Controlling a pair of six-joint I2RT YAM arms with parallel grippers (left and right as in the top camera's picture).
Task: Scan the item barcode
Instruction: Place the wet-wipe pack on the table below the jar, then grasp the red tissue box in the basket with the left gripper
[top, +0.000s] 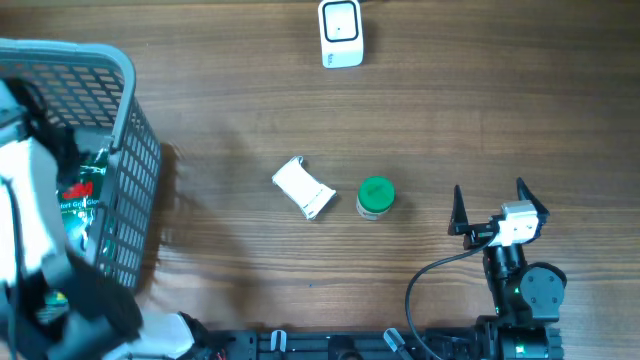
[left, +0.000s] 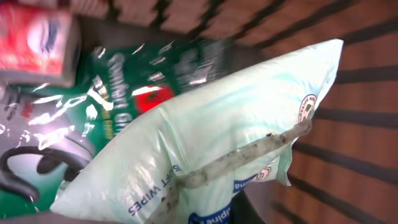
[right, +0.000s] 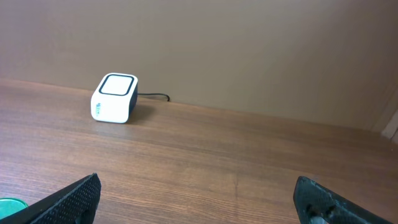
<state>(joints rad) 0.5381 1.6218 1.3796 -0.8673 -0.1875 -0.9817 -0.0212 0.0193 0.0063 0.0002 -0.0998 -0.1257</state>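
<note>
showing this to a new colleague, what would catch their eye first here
A pale soft wipes pack fills the left wrist view, over a green packet inside the grey basket at far left. A white barcode scanner stands at the far edge of the table, and the right gripper sits open near a green-lidded jar.

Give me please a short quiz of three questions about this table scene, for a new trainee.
1. True or false: the barcode scanner stands apart from the white box, nearer the far edge of the table.
2. Which thing lies nearest the right gripper? A: the barcode scanner. B: the green-lidded jar. C: the white box.
3. Fill in the missing word: the pack of soft wipes is inside the grey ____.

Key: 1 true; 2 B; 3 basket.
</note>
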